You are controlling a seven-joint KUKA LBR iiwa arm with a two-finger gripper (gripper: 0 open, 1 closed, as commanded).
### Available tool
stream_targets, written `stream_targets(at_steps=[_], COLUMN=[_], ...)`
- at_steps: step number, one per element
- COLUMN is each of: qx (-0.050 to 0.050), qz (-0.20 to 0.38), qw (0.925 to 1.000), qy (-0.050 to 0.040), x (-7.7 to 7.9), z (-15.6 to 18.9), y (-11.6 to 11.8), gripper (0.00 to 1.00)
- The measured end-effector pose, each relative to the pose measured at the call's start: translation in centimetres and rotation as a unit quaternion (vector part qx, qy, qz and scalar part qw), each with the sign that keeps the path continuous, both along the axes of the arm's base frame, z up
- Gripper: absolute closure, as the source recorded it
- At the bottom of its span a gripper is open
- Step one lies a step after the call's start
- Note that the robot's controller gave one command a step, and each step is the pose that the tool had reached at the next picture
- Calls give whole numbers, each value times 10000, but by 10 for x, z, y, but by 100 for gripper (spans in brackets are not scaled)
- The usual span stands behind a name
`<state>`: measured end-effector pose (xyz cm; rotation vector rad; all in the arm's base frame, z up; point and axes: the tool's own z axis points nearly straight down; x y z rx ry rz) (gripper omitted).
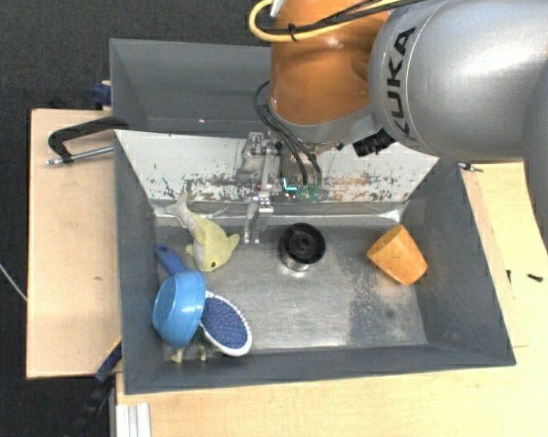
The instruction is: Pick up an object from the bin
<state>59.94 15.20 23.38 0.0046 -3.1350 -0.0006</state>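
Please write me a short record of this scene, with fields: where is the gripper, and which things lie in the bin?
gripper: gripper near the back wall of the bin
left of it: yellow soft toy
right of it: black round piece
far right: orange wedge, alone
front left corner: blue cup and blue round brush, side by side

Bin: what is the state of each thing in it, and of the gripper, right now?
Gripper: low at the bin's back wall, between the yellow toy and the black cap.
Yellow toy: lying flat, just left of the gripper.
Black cap: upright, standing apart.
Orange wedge: lying alone at the right.
Blue cup: tipped on its side, touching the dotted disc.
Dotted disc: tilted against the cup, front left.
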Motion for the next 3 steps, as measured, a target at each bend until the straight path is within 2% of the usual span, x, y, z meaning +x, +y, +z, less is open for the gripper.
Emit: stream_targets(at_steps=[1, 2, 3], qx=[7, 11, -19], qz=[1240, 1781, 3433], qw=[9923, 9840, 9392], qy=[-41, -77, -97], x=[-38, -5, 3], z=[-142, -122, -153], y=[-3, -18, 30], gripper=[0, 0, 0])
